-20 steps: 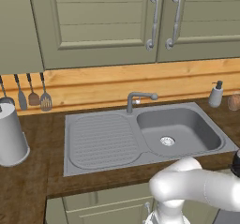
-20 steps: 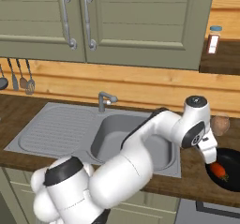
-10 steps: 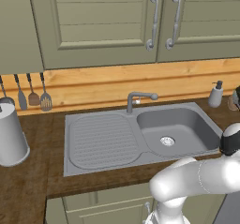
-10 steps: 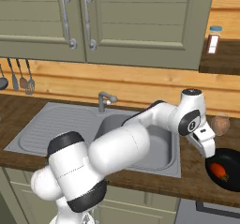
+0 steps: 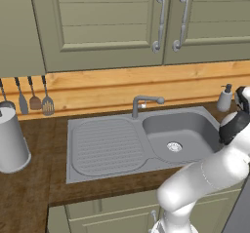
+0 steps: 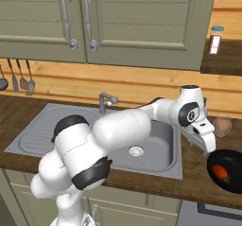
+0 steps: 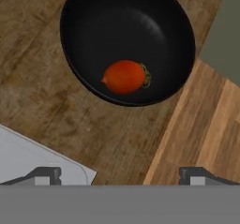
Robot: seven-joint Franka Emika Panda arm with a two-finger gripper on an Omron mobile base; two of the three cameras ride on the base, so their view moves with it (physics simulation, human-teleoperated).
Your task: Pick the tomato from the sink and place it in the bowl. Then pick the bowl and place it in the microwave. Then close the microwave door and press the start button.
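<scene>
Red against glossy black, the tomato [image 7: 124, 77] lies inside the bowl [image 7: 93, 26], a little off the middle, its green stub turned toward one side of the hand view. From the right base view the same bowl [image 6: 232, 182] sits on the dark wooden table [image 6: 198, 185] just past the right end of the sink [image 6: 28, 130], with the tomato [image 6: 220, 172] a small red spot in it. The gripper [image 6: 207, 144] hangs above the bowl's near rim, clear of both bowl and fruit, its fingers [image 7: 47, 175] spread wide apart with nothing between them. Compared with a second ago, the hand has lifted away: then the dark fingers were right down at the bowl over the tomato, and now there is open space between them and the rim, and the wrist has rolled so its white housing faces the room. The tomato and the bowl have not shifted in that time. In the left base view the arm's white forearm has risen too, from a low hump at the bottom edge to a long sweep up the right side, ending in the dark wrist joint near the soap bottle [image 5: 224, 98]. The sink basin [image 5: 178, 137] is bare metal around its drain, the curved tap [image 5: 144, 103] over it. A brown egg-like thing [image 6: 222, 125] stands on the table just behind the bowl, apart from it. Utensils [image 5: 34, 98] hang on the wooden wall strip at the left, above a white canister [image 5: 10, 142].
</scene>
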